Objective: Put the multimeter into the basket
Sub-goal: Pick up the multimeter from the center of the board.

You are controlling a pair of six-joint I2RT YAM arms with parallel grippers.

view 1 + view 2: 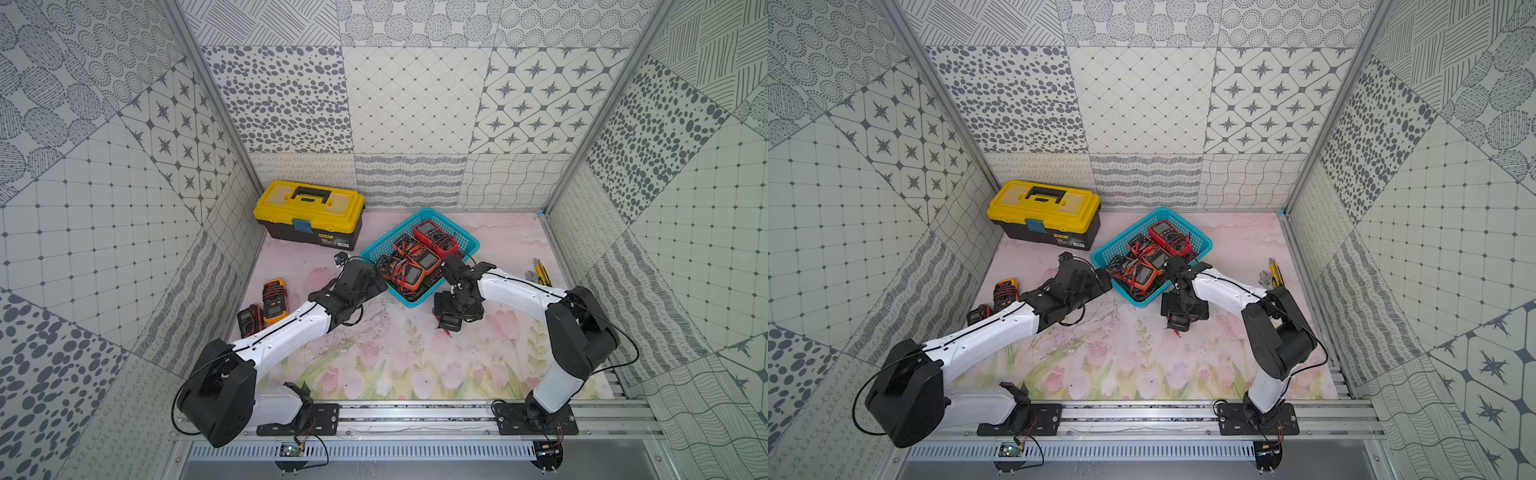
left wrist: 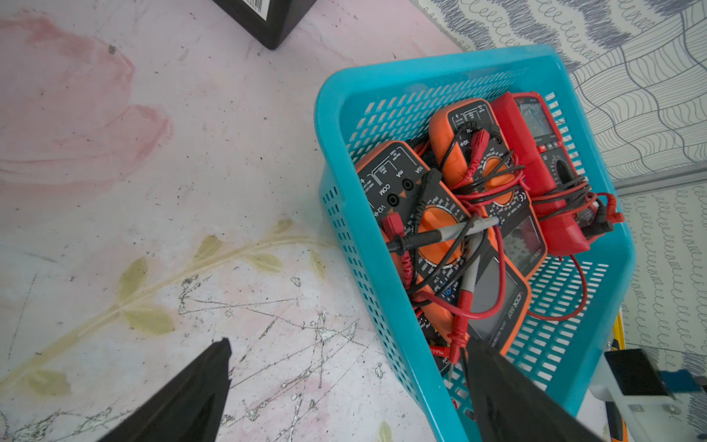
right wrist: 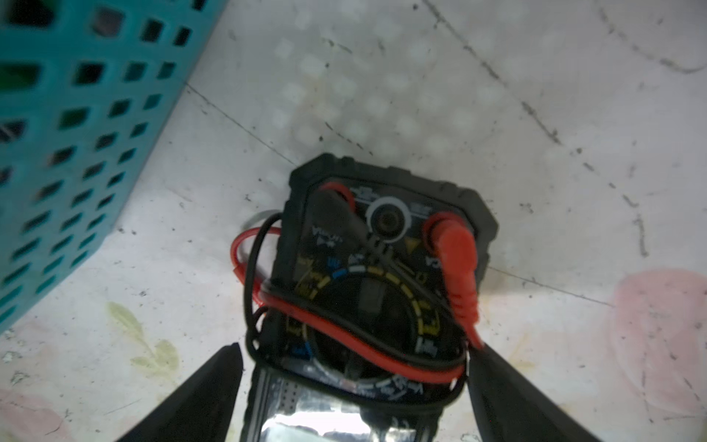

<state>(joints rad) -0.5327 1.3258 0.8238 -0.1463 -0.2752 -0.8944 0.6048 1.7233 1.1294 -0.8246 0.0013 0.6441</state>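
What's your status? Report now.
Left gripper open at basket rim. Right gripper astride black multimeter on table, grip unclear. Basket crowded with meters.

Encl. w/ 3 papered walls: back wall (image 1: pixel 411 104), L wall (image 1: pixel 83 208), R wall (image 1: pixel 685 208). All are grey-on-white patchwork: dots, stars, diamond grid, wavy lines, hatching, dotted circles. Alu posts run up both back corners, L post (image 1: pixel 212 104) and R post (image 1: pixel 604 104). Floor is a pale pink mat (image 1: pixel 415 357) w/ tulips & green leaves along the front; close up it's scratched & dirt-specked (image 2: pixel 153 229). Alu rail (image 1: pixel 415 415) across the front edge, slotted grey duct (image 1: pixel 415 451) just below it. Light is bright, even, shadows soft.
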